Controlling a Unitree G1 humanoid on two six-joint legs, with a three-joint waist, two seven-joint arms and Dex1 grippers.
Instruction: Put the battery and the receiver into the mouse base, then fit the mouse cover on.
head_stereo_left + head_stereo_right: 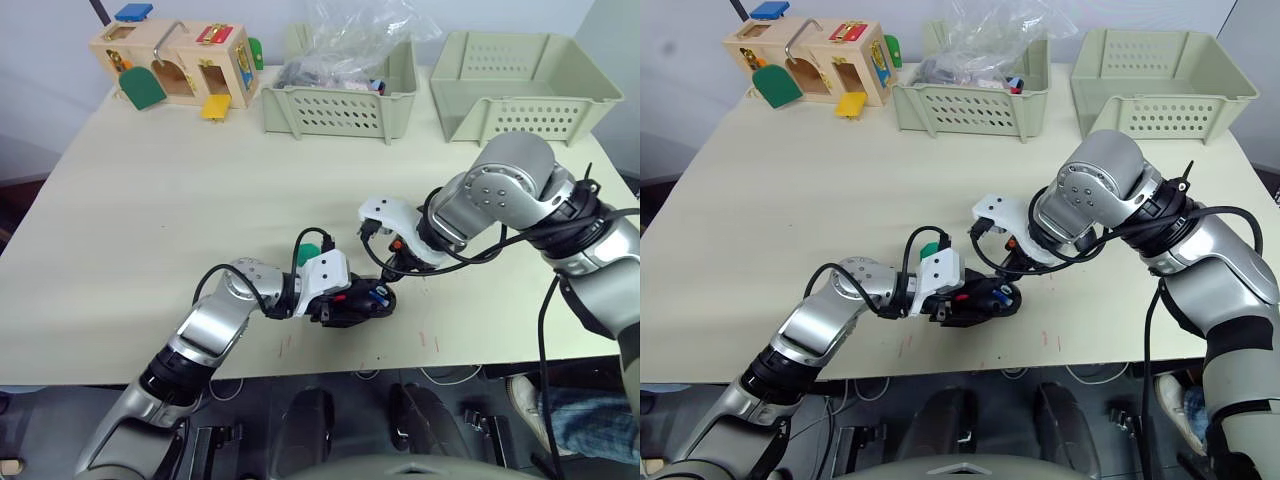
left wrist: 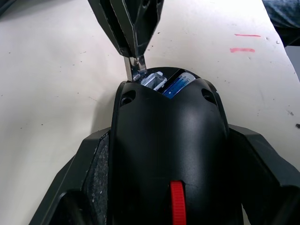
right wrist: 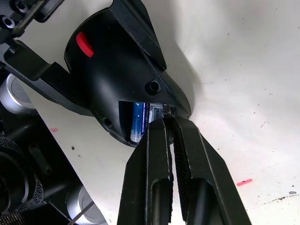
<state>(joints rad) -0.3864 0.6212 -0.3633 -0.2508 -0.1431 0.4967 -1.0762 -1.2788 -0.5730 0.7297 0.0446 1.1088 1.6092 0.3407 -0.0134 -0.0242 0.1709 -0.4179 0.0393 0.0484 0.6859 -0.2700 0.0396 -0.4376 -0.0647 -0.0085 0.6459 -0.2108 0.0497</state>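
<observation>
The black mouse base (image 2: 164, 136) with its red scroll wheel (image 2: 177, 206) rests on the table near the front edge, and my left gripper (image 1: 338, 300) is shut on its sides. The blue battery (image 2: 180, 84) lies in the open compartment at the base's rear end. My right gripper (image 3: 169, 121) is shut on the tiny receiver (image 2: 135, 71), whose silvery end touches the compartment's edge beside the battery. The mouse cover is partly hidden behind my left wrist.
At the back of the table stand a basket (image 1: 340, 100) with a plastic bag, an empty basket (image 1: 520, 100) and a wooden latch box (image 1: 175, 65). The green mouse cover lies just behind my left wrist. Red marks (image 2: 243, 42) dot the table's front edge.
</observation>
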